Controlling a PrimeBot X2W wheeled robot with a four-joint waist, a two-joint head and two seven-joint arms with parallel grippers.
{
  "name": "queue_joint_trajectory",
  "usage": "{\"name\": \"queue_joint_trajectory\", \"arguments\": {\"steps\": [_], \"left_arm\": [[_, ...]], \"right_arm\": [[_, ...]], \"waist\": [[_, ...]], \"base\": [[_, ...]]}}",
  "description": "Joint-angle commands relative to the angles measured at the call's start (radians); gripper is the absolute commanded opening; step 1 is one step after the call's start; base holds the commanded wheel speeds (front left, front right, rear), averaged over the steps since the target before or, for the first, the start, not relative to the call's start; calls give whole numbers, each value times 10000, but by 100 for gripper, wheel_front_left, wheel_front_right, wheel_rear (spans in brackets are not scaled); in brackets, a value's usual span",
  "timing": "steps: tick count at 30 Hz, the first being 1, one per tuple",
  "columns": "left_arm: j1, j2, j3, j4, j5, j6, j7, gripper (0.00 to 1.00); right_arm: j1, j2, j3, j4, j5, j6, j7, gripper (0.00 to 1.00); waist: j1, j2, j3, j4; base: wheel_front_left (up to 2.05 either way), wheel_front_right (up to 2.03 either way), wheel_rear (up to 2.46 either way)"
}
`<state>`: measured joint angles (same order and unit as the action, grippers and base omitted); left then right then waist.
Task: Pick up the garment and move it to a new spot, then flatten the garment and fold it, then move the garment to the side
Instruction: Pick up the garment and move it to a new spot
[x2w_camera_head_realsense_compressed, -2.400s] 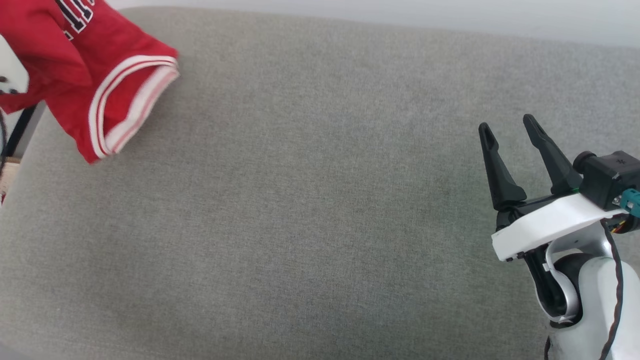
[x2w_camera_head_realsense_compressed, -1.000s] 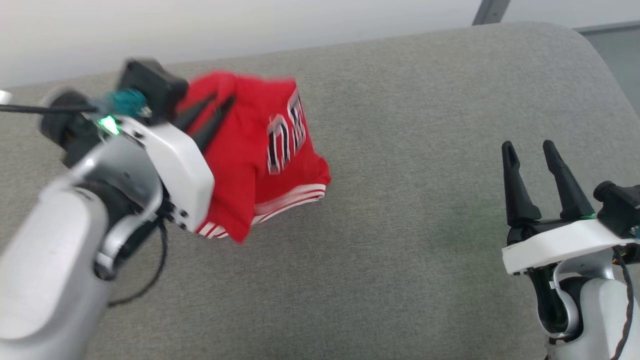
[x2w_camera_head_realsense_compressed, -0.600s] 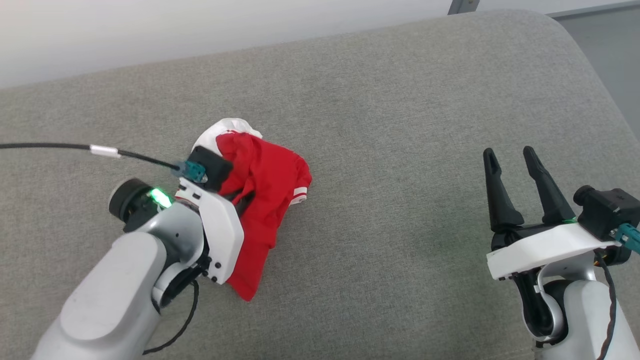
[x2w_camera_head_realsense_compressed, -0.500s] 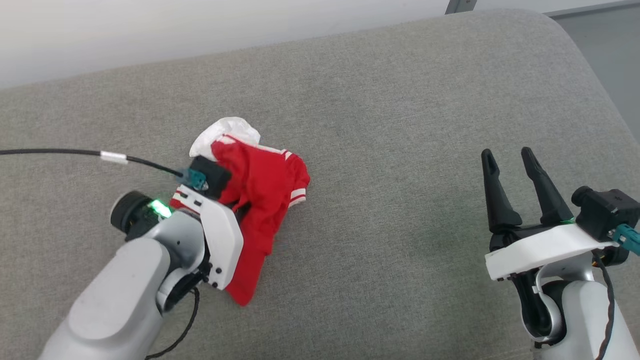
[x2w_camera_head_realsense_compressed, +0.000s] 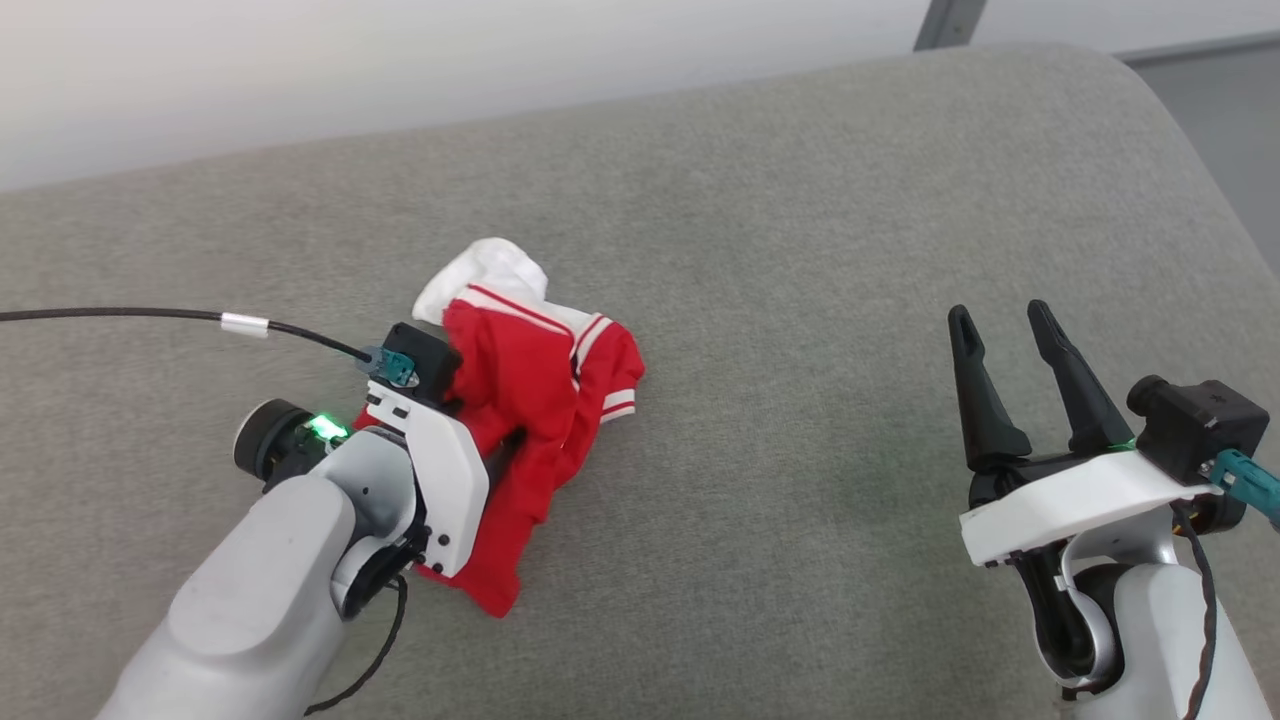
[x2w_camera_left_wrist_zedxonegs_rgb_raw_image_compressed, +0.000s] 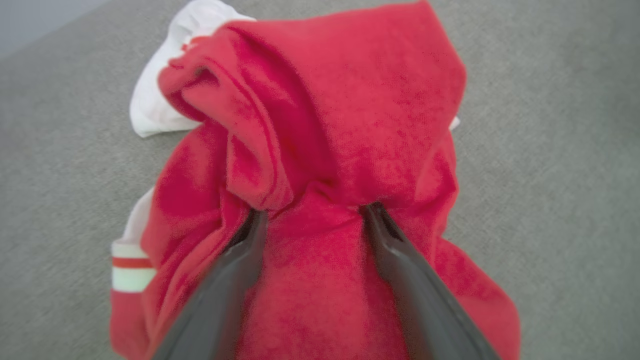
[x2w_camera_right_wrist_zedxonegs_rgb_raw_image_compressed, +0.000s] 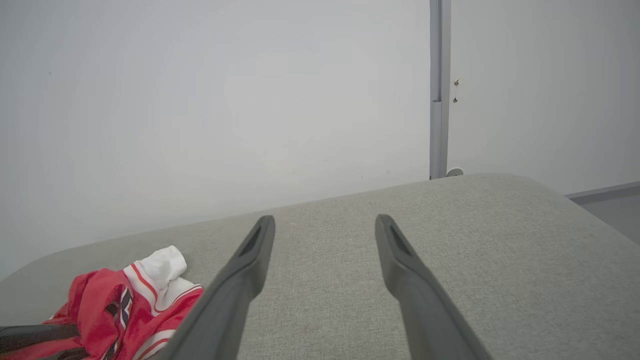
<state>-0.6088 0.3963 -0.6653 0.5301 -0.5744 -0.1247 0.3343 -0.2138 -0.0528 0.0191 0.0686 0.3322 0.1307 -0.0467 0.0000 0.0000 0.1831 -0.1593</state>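
The garment, a red jersey top with white cuffs and stripe trim, lies crumpled in a heap on the grey cushion, left of centre. One white cuff sticks out at its far end. My left gripper rests low against the heap. In the left wrist view its fingers stand spread apart, open, with red cloth draped over both tips. My right gripper hovers open and empty at the right, far from the cloth. The right wrist view has the garment at lower left, beyond its gripper.
The cushion curves away at its right edge, with darker floor past it. A pale wall runs along the back, with a grey vertical strip on it. A black cable trails left from my left wrist.
The camera has shifted. My left arm brought the garment down from the air onto the cushion, where it settled in a heap. The left fingers, close together a second ago, now stand apart.
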Motion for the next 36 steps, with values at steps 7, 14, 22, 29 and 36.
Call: {"name": "queue_joint_trajectory", "arguments": {"steps": [7, 14, 22, 29, 36], "left_arm": [[342, 360, 413, -765, -195, 210, -964, 100], [1345, 1020, 1052, -2098, -38, 773, -2570, 100], [3071, 1477, 1942, -3193, -195, 1648, -4598, 100], [4357, 1721, 2564, -3786, -281, 2252, -5587, 100], [5449, 1662, 3242, -4260, -387, 2703, -5937, 100]], "right_arm": [[251, -98, -53, -138, -40, 1, 82, 100], [514, -162, -174, -219, -127, 1, 76, 100], [843, -208, -373, -144, -227, 1, 104, 100], [1031, -210, -450, -65, -182, 1, 43, 100], [1214, -199, -494, -14, -162, 1, 19, 100]], "waist": [[0, 0, -521, 489], [0, 0, -957, 878], [0, 0, -1375, 1205], [0, 0, -1644, 1344], [0, 0, -1745, 1375]], "base": [[0, 0, 0], [0, 0, 0], [0, 0, 0], [0, 0, 0], [0, 0, 0]]}}
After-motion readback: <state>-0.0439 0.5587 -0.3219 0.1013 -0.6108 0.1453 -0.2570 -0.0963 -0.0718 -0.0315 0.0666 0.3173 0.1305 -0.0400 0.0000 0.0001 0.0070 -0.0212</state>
